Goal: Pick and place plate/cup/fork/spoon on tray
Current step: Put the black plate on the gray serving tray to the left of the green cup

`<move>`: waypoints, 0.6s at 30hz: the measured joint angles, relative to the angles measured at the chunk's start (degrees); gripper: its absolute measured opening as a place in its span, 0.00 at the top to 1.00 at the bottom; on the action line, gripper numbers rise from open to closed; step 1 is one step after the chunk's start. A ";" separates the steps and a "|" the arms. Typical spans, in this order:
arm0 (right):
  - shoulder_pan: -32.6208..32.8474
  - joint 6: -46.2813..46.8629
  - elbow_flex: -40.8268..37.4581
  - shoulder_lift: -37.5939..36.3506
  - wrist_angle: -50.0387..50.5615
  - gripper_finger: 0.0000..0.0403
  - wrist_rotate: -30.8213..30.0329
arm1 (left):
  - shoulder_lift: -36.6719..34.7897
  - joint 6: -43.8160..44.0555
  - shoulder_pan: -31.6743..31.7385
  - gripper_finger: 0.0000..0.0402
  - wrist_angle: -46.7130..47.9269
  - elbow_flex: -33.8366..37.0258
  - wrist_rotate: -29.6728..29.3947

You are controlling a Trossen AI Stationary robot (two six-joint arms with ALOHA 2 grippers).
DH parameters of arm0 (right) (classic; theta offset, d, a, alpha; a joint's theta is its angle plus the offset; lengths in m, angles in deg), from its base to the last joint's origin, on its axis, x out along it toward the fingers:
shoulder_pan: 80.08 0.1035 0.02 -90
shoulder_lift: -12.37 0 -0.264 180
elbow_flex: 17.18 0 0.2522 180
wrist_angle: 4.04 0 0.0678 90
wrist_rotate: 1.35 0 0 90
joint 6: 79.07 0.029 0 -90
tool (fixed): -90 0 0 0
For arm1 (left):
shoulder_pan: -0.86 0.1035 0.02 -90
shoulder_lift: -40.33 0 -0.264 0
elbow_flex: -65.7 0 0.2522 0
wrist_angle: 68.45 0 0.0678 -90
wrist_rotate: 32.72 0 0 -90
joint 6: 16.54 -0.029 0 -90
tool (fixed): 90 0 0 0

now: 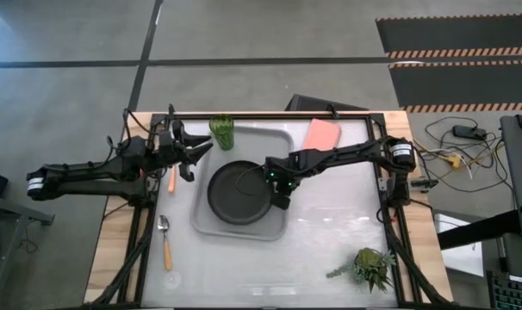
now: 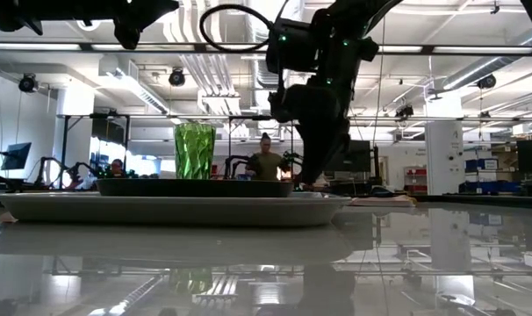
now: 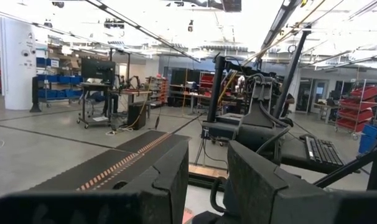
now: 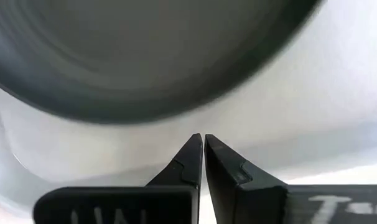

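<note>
The black plate (image 1: 238,193) lies flat on the light-grey tray (image 1: 278,142), and also shows in the low view (image 2: 196,187). The green cup (image 1: 221,131) stands upright on the tray's far left corner. The fork (image 1: 171,179) lies on the table left of the tray, its tines under my left arm. The spoon (image 1: 164,238) lies nearer the front edge. My left gripper (image 1: 195,155) is open and empty, raised over the tray's left rim. My right gripper (image 4: 203,139) is shut, pointing down just off the plate's right rim (image 1: 281,196).
A salmon-pink pad (image 1: 321,133) lies at the tray's far right. A small green plant (image 1: 369,265) stands near the front right. People sit in the room behind the table (image 2: 264,162).
</note>
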 joint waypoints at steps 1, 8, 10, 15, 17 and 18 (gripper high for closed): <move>0.01 0.08 -0.20 0.00 0.42 0.98 0.02 | 0.00 0.00 0.00 0.77 0.02 0.03 0.00; 0.44 1.46 -3.63 0.02 -7.52 0.98 0.02 | -0.13 0.00 0.00 0.77 0.01 0.22 0.00; 0.52 1.46 -4.19 0.02 -10.86 0.98 0.02 | -0.15 -0.02 0.00 0.77 -0.02 0.24 0.00; 0.61 -0.02 -4.56 0.04 -23.28 0.98 -0.01 | -0.15 -0.02 0.00 0.77 -0.02 0.26 0.00; 0.61 -0.52 -4.40 -0.22 -26.32 0.98 0.00 | -0.15 0.00 0.00 0.77 0.00 0.28 0.00; 0.61 -0.93 -4.03 -0.46 -25.79 0.98 0.00 | -0.15 0.00 0.00 0.77 -0.02 0.28 0.00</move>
